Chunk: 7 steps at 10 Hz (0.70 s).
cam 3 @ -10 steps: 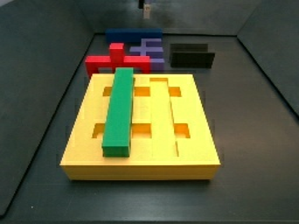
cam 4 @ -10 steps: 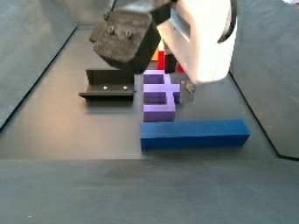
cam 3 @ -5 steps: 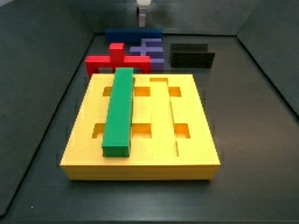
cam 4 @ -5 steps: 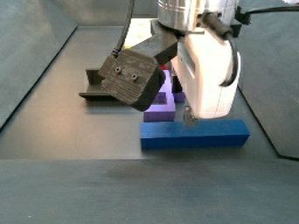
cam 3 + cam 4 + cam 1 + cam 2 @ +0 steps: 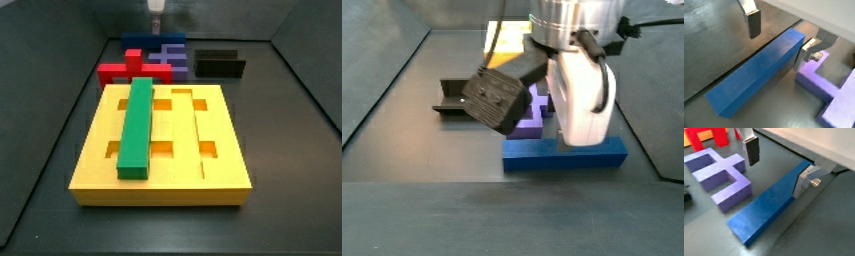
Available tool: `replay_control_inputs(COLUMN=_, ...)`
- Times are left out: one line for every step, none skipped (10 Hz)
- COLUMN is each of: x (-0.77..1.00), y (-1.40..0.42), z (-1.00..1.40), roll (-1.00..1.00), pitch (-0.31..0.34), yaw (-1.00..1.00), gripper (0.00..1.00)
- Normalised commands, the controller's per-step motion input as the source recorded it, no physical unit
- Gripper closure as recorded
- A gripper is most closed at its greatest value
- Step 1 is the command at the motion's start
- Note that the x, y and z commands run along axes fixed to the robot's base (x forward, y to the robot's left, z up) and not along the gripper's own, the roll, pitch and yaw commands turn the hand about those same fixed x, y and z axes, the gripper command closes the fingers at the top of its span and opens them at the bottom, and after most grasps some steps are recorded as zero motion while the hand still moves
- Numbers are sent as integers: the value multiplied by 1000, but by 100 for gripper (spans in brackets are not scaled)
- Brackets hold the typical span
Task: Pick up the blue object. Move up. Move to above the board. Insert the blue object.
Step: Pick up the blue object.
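The pick is only beginning: the end effector (image 5: 777, 40) hovers spread above the middle of the blue bar (image 5: 754, 75), which lies on the worktop beside the purple block (image 5: 721, 175), with lifting and insertion into the board (image 5: 163, 150) left.

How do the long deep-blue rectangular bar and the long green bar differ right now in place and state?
The long deep-blue rectangular bar lies flat on the dark floor, with the open gripper hovering above its middle; the long green bar already sits in a groove of the yellow grooved board, with no gripper near. The blue bar lies beside the purple stepped block. Both are straight, similar bars.
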Motion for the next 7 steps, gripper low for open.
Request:
replay_control_inputs(x=-80, y=37, z=-269, roll=7, pitch=-37, yaw=-40, gripper=0)
replay_control_inputs(x=0, y=0, z=-329, roll=136, pitch=-43, yaw=-3, gripper=0)
replay_control_inputs(x=0, y=0, z=-323, roll=226, pitch=-64, yaw=0, gripper=0)
replay_control_inputs(x=-80, y=26, z=-243, roll=214, pitch=-83, yaw=0, gripper=0)
replay_control_inputs(x=-263, y=100, z=-71, roll=70, pitch=-73, yaw=-100, gripper=0)
replay_control_inputs(x=-214, y=109, z=-80, roll=0, pitch=-80, yaw=-117, gripper=0)
replay_control_inputs(x=-69, y=100, z=-177, roll=0, pitch=-83, yaw=-60, gripper=0)
